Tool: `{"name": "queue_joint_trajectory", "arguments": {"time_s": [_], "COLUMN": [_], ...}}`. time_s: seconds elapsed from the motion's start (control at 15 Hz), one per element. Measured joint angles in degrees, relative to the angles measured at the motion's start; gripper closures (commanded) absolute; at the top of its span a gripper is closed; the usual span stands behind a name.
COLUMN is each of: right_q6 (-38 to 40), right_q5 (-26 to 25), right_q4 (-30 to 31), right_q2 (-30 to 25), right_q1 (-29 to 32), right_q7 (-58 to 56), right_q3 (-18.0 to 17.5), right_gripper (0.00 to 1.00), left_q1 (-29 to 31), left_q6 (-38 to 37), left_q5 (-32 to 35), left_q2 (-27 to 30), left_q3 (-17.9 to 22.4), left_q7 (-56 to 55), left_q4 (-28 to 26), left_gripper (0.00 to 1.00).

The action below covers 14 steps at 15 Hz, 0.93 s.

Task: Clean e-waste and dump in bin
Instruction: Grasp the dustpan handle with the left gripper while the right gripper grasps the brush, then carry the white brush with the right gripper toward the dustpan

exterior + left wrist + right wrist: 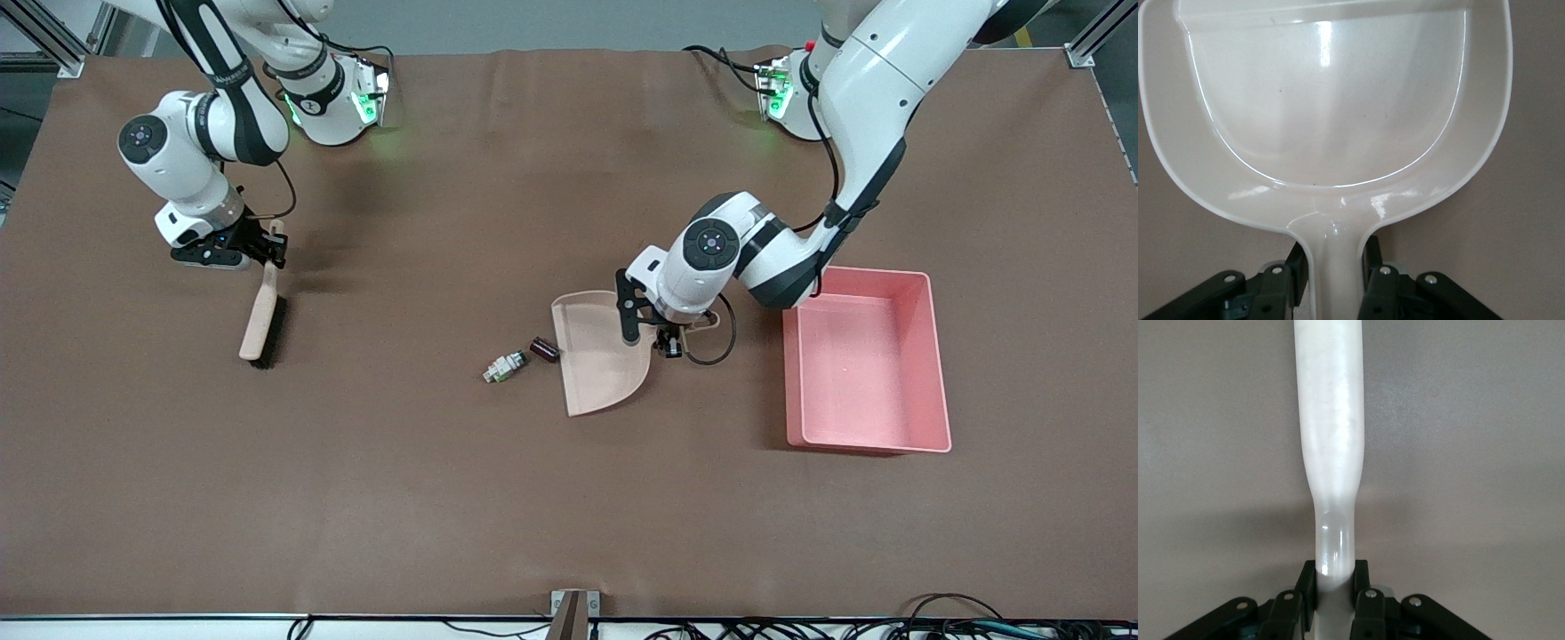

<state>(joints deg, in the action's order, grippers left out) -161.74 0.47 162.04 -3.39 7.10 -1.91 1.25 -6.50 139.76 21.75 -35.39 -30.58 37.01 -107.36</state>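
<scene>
The e-waste lies on the brown table: a white-grey component with green bits and a dark maroon cylinder. The cylinder lies right at the open lip of the beige dustpan. My left gripper is closing on the dustpan's handle, which also shows in the left wrist view, and the pan's scoop looks empty. The pink bin stands beside the dustpan, toward the left arm's end. My right gripper is shut on a beige brush, whose handle shows in the right wrist view.
The brush's dark bristles rest on the table toward the right arm's end, well away from the e-waste. A metal bracket and cables sit at the table edge nearest the front camera.
</scene>
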Motion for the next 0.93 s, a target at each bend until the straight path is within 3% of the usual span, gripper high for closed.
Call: {"name": "queue_joint_trajectory", "arguments": {"time_s": [0.13, 0.4, 0.67, 0.93], "right_q6": [1.4, 12.0, 16.2, 17.8], "right_q5": [0.1, 0.1, 0.2, 0.3], "right_q4": [-0.5, -4.2, -6.5, -12.0], "right_q2": [0.0, -1.5, -4.3, -3.9], "right_q1": [0.0, -3.4, -14.6, -24.3], "right_q7": [1.9, 8.5, 16.9, 24.0], "right_q3": [-0.1, -0.8, -1.4, -1.5], "right_gripper": [1.0, 1.0, 1.0, 1.0], "left_q1": [0.0, 0.0, 0.0, -0.9], "left_q6": [0.0, 0.0, -1.0, -7.2], "left_q5": [0.0, 0.6, 5.7, 7.5], "left_q2": [0.0, 0.0, -0.1, -1.8], "left_q3": [0.0, 0.0, 0.1, 0.0], "left_q7": [0.0, 0.1, 0.1, 0.1], "left_q4": [0.1, 1.0, 1.6, 5.6], "left_gripper": [0.84, 0.93, 0.97, 0.97]}}
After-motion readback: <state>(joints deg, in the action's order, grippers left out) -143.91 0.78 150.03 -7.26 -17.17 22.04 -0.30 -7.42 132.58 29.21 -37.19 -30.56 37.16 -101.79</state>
